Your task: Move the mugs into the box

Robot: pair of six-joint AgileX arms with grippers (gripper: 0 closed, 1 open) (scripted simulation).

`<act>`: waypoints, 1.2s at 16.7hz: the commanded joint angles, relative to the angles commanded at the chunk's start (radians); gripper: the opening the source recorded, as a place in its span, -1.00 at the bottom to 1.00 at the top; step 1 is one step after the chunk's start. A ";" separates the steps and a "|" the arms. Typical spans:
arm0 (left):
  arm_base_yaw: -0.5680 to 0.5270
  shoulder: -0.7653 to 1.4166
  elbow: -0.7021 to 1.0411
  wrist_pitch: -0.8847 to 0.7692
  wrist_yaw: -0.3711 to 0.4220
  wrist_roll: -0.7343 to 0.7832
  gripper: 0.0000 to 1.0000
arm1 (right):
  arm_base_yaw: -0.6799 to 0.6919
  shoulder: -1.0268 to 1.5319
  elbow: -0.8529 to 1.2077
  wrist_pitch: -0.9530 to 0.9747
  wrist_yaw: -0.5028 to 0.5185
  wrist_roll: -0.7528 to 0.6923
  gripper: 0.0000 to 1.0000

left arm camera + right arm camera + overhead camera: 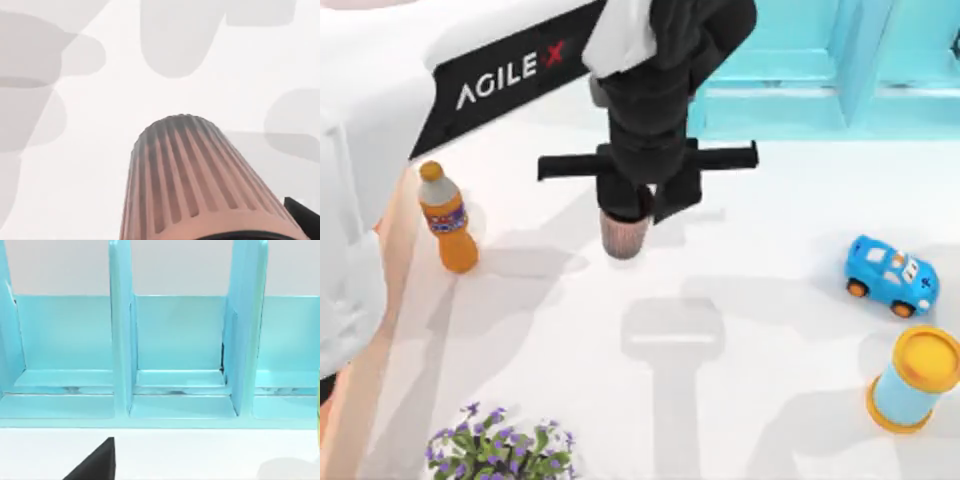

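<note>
My left gripper [625,212] grasps the brown mug [625,236] upright at its rim, directly below my hand, over the table's [720,400] middle. The box's edge [395,215] lies far left, so I must carry leftwards.

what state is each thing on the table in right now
brown ribbed mug: upright, gripped at its rim
left pincer: shut on the mug
orange bottle: standing, capped
toy car: on its wheels
blue cylinder: upright, yellow lid on
blue shelf unit: standing, compartments empty
flowers: upright
</note>
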 joint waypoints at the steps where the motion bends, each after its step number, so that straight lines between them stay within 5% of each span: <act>1: 0.022 -0.040 -0.017 -0.025 0.001 0.022 -1.00 | 0.000 0.000 0.000 0.000 0.000 0.000 1.00; 11: 0.112 -0.138 -0.061 -0.114 -0.011 0.130 -1.00 | 0.000 0.000 0.000 0.000 0.000 0.000 1.00; 20: 0.607 -0.356 -0.197 -0.270 0.013 0.749 -1.00 | 0.000 0.000 0.000 0.000 0.000 0.000 1.00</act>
